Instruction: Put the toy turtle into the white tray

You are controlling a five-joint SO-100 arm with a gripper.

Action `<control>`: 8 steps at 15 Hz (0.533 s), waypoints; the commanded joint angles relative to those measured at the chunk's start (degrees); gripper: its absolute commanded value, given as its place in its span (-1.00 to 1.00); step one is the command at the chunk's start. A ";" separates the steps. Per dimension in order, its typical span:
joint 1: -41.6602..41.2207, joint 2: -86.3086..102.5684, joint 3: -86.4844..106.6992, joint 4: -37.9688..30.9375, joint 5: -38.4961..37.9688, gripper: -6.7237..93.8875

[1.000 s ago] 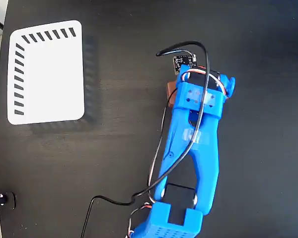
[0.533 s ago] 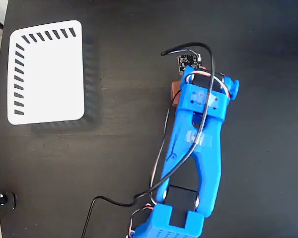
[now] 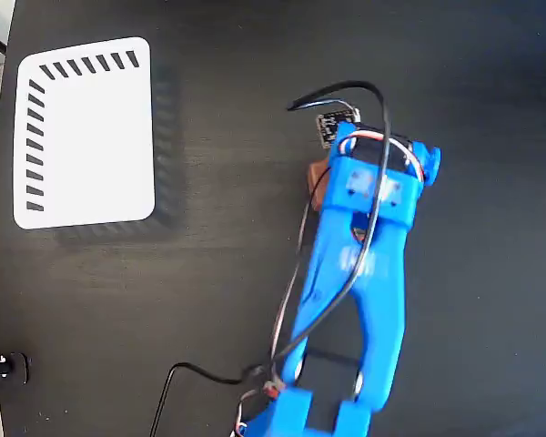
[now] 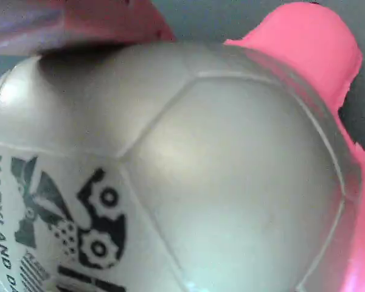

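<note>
A black table (image 3: 209, 291) fills the fixed view, and a small dark clamp-like object (image 3: 0, 367) sits at the table's lower left edge.

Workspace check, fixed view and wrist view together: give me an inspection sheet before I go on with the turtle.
Surface: black table, matte, bare between arm and tray.
Job's things: toy turtle fills the wrist view, silvery shell with a black printed mark, pink limbs; in the fixed view only a brown-red sliver shows beside the arm's head. White tray at upper left holds nothing.
Clutter: nothing seen.
Gripper: mostly hidden under the blue arm; one reddish finger visible in the wrist view, state cannot be told.
Cables: black cable loops over the wrist; another trails across the table at the bottom.
Surroundings: small dark fitting at the left table edge.
</note>
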 commanded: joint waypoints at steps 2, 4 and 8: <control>-3.08 17.93 -4.39 6.50 -1.14 -0.86; -6.94 23.20 -7.21 8.88 -3.60 -0.86; -20.83 26.19 -13.62 8.79 -11.69 -0.86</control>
